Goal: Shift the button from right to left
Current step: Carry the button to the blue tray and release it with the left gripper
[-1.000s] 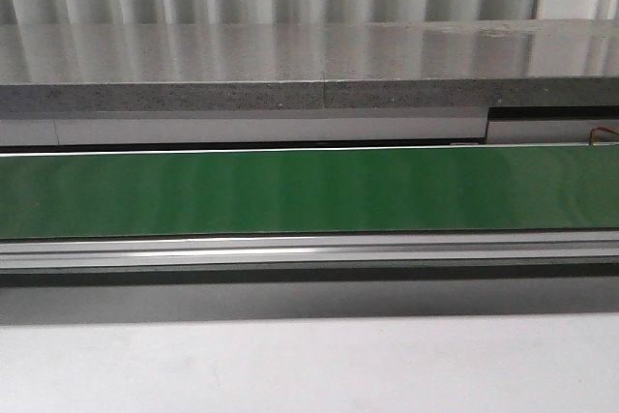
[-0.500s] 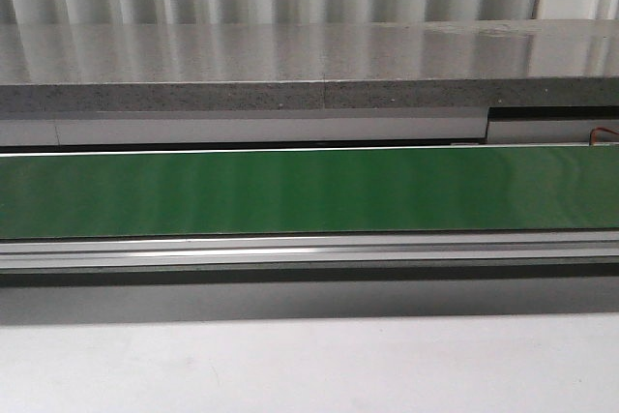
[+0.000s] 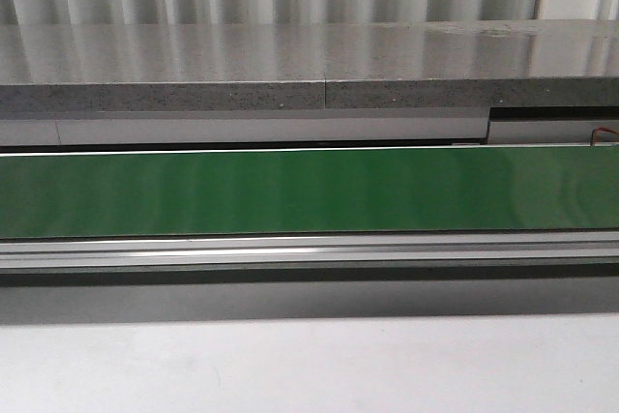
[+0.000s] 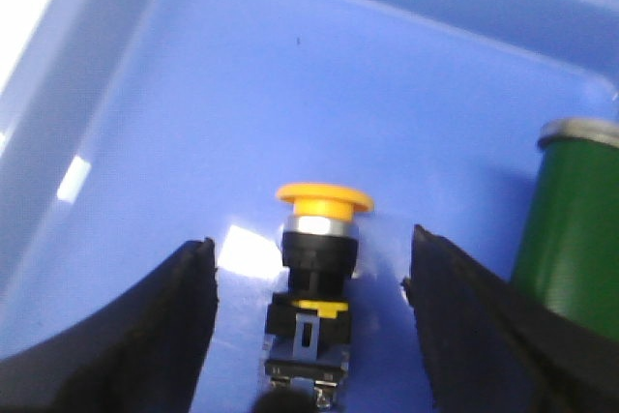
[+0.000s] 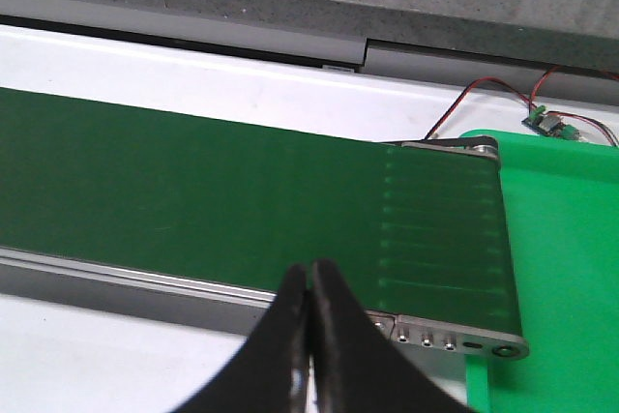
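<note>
Between the spread black fingers of the left gripper (image 4: 311, 321), the button (image 4: 317, 282) lies on the floor of a blue tray (image 4: 193, 94), yellow head pointing away from the wrist; neither finger touches it, so it appears still waiting to be picked up there, beside a green cylindrical part (image 4: 571, 215). Over the green conveyor belt (image 5: 193, 181), the right gripper (image 5: 309, 336) hangs with fingers pressed together, holding nothing. Judging by this, the transfer looks still to be done; the left gripper has yet to grasp the button and move it.
</note>
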Robot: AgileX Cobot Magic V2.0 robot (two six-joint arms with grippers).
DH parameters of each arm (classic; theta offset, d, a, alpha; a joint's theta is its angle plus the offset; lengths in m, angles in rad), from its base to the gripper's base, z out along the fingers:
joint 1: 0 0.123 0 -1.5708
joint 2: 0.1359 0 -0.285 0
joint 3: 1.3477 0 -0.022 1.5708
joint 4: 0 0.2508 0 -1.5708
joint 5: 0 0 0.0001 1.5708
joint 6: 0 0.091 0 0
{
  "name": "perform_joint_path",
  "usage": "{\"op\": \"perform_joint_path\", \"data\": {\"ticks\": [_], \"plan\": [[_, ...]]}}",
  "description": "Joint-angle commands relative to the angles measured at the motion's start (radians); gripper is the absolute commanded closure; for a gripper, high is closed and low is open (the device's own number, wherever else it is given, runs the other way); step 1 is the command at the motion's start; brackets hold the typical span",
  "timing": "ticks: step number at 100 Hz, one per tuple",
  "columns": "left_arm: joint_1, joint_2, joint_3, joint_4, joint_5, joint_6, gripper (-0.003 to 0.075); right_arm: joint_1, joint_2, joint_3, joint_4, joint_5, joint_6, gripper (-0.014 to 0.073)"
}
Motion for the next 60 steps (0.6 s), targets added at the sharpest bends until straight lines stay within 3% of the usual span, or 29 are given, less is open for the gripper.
{"op": "perform_joint_path", "data": {"ticks": [1,29,44,60], "plan": [[0.002,-0.116,-0.029,-0.021,-0.065,0.000,0.0290,-0.002,0.001,-0.027,0.001,-0.064,-0.010,0.0661],[-0.109,-0.439,0.066,-0.068,-0.079,0.000,0.0297,-0.002,0.001,-0.027,0.001,-0.064,-0.010,0.0661],[-0.198,-0.612,0.124,-0.079,-0.066,0.000,0.0339,-0.002,0.001,-0.027,0.001,-0.064,-0.010,0.0661],[-0.255,-0.788,0.165,-0.101,0.049,0.000,0.0411,-0.002,0.001,-0.027,0.001,-0.064,-0.010,0.0661]]}}
